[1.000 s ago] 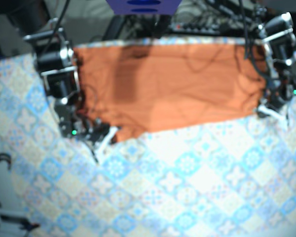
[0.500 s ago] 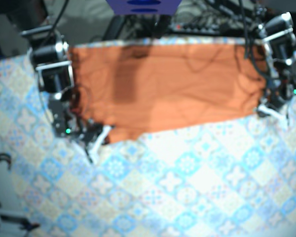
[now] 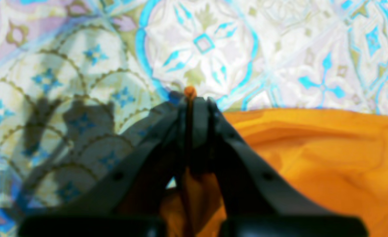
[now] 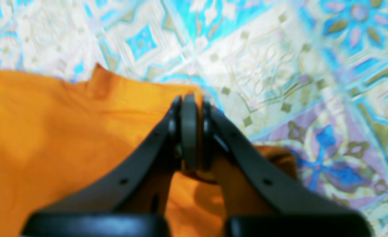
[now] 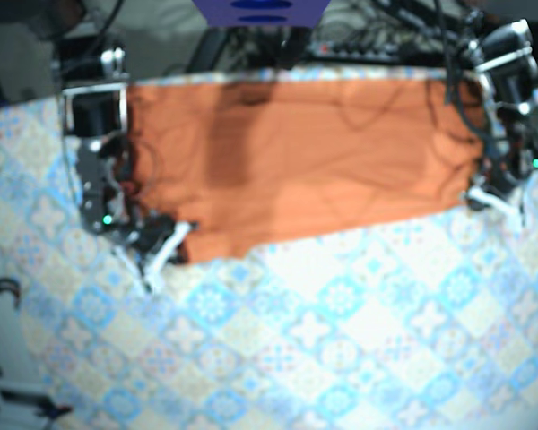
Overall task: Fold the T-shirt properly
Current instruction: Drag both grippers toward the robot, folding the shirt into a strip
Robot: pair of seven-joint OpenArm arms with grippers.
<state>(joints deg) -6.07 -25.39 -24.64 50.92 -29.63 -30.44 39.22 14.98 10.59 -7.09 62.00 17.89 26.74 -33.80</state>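
shirt [image 5: 296, 161]: lying spread flat along the far edge of the worktop [image 5: 341, 340] | left gripper [image 3: 190, 98]: pinching closed on one shirt corner | right gripper [image 4: 189, 102]: clamping closed on the opposite shirt corner

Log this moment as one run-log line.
stage: both ends gripped | left claw: shut on T-shirt | right claw: shut on T-shirt | T-shirt: spread flat, far side of patterned tablecloth

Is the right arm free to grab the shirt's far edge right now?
Probably not: the right tool is shut on a corner of the shirt, so it would have to let go first.
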